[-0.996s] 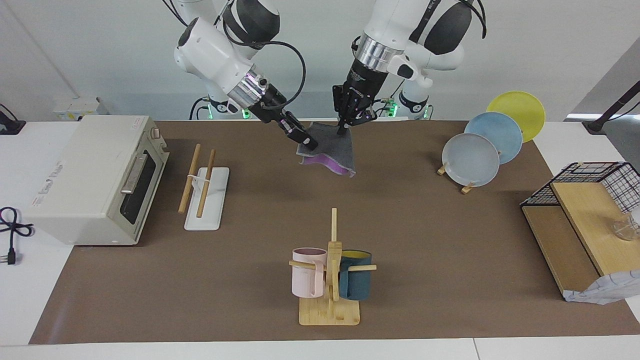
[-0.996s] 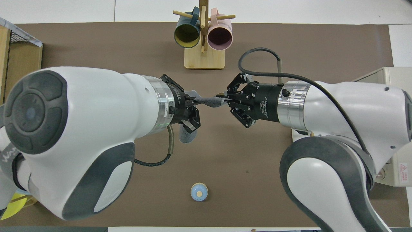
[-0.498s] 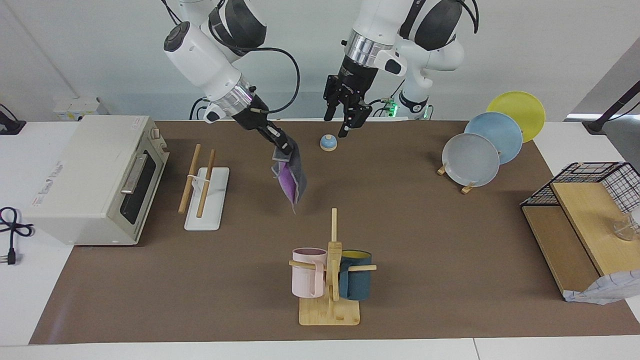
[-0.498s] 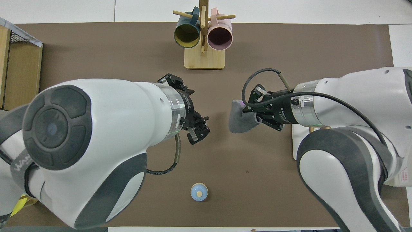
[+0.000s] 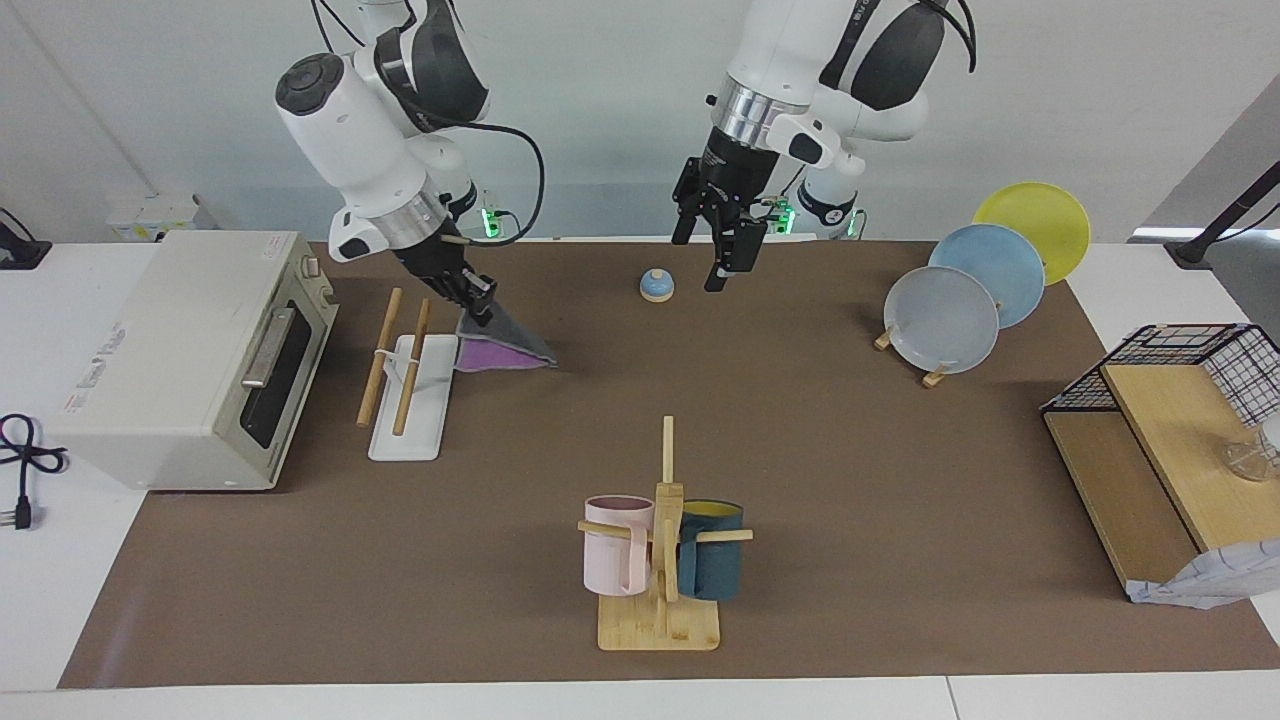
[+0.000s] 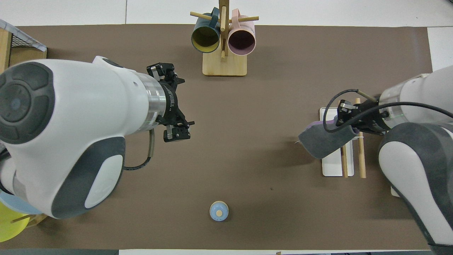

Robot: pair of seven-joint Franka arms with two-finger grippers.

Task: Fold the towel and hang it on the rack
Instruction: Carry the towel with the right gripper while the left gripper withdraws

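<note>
The left claw (image 5: 728, 262) has let go and hangs wide, so the right claw (image 5: 478, 300) alone carries the folded towel (image 5: 505, 347) to the rack (image 5: 408, 385).

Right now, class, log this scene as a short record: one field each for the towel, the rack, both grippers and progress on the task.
towel: folded towel, grey face up, purple showing beneath, hanging from the right gripper beside the rack
rack: rack, two wooden dowels on a white base, in front of the toaster oven, nothing draped on it
right gripper: right gripper shut on the towel
left gripper: left gripper open, empty, raised well above the table
progress: folded, not yet hung
</note>
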